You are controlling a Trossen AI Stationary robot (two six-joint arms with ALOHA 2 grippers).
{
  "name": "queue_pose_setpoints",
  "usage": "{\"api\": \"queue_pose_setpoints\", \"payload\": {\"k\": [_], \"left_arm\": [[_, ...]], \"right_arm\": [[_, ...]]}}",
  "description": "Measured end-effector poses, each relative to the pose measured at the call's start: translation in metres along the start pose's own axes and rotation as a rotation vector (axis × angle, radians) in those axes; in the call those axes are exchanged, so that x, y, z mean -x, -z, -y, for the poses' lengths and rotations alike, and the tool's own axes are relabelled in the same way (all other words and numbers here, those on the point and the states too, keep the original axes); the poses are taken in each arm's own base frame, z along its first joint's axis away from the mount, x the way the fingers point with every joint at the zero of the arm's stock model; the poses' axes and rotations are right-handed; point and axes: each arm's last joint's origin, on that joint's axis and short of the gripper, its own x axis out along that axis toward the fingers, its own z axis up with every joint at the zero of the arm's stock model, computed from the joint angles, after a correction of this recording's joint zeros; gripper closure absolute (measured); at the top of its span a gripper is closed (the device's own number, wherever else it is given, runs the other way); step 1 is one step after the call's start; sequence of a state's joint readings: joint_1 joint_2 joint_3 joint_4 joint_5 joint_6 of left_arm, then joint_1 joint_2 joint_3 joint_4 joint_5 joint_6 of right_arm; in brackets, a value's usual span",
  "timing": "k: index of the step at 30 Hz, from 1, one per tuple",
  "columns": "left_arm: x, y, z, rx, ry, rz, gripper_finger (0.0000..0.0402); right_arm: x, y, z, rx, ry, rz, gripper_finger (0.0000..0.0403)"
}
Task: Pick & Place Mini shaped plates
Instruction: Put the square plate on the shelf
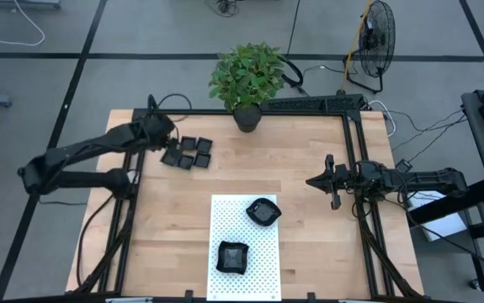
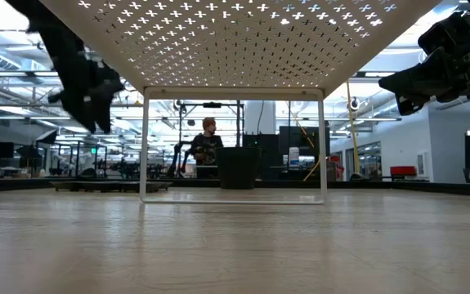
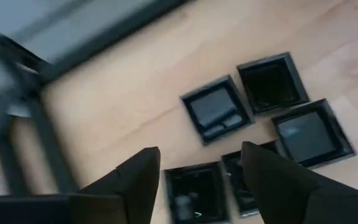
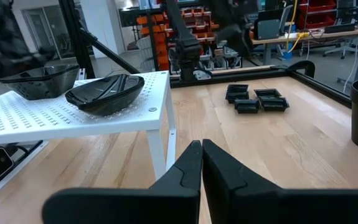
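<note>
Several small black square mini plates (image 1: 188, 152) lie close together on the wooden table near its far left corner; the left wrist view shows them from above (image 3: 215, 111). My left gripper (image 1: 166, 145) hangs over this group, open, its fingers (image 3: 200, 155) above the nearest plates and touching nothing. Two larger black plates sit on the white dotted mat (image 1: 243, 229): a rounded one (image 1: 263, 211) and a squarish one (image 1: 232, 257). My right gripper (image 1: 313, 180) waits level at the table's right side, shut (image 4: 198, 148).
The dotted mat is a raised stand on thin white legs (image 2: 233, 98) near the table's front edge. A potted plant (image 1: 247, 80) stands at the middle of the far edge. Black frame rails (image 1: 309, 104) run along the table's edges.
</note>
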State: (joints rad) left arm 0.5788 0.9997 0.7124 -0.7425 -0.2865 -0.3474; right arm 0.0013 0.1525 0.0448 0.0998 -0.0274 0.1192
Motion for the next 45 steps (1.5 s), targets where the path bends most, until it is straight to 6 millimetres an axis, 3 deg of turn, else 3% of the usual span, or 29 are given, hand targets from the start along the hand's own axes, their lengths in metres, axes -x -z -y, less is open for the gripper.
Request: {"api": "queue_pose_setpoints", "payload": {"k": [6, 14, 36, 45], "left_arm": [[-0.041, 0.009, -0.026, 0.129, -0.026, -0.175, 0.0194], [-0.064, 0.029, -0.034, 0.138, -0.08, -0.338, 0.0207], [-0.086, 0.037, -0.03, 0.142, -0.075, -0.421, 0.022], [-0.088, 0.035, -0.03, 0.142, -0.068, -0.387, 0.0305]], "right_arm": [[0.0, 0.0, 0.0, 0.0, 0.0, 0.0, 0.0403], [0.0, 0.0, 0.0, 0.0, 0.0, 0.0, 0.0403], [0.0, 0.0, 0.0, 0.0, 0.0, 0.0, 0.0403], [0.0, 0.0, 0.0, 0.0, 0.0, 0.0, 0.0403]]}}
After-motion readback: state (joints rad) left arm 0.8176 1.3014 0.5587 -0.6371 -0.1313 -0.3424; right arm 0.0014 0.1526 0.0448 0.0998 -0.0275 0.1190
